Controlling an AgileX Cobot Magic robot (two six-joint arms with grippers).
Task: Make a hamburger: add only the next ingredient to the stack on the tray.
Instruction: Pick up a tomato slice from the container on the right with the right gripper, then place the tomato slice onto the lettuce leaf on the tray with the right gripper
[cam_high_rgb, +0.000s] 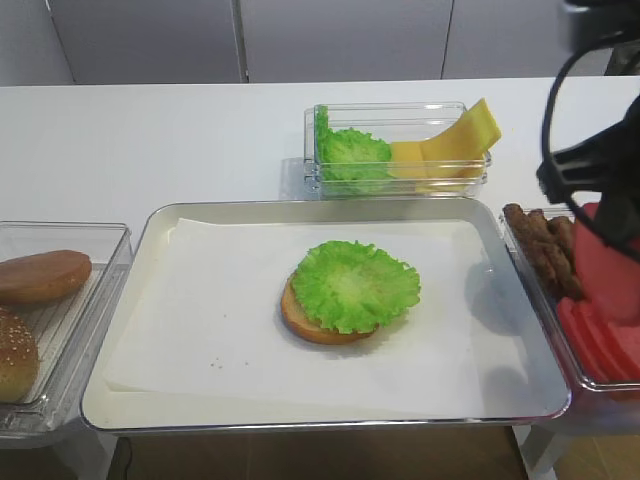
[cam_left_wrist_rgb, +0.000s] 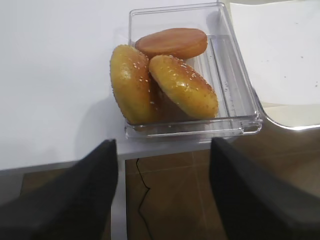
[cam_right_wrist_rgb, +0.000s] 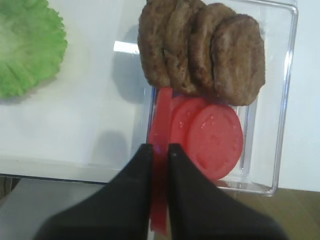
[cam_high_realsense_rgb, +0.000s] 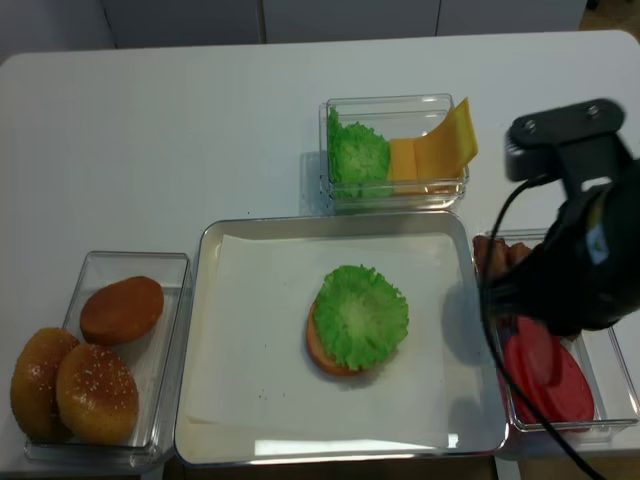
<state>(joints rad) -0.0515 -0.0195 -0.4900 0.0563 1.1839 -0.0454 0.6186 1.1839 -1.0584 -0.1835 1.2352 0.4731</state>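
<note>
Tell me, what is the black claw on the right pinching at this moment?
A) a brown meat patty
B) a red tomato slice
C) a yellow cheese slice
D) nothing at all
B: in the right wrist view the right gripper is shut on the edge of a red tomato slice held up above the clear bin.

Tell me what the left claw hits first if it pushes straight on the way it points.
Likely the clear bin of buns: the open left claw faces its near wall, though depth is unclear.
</note>
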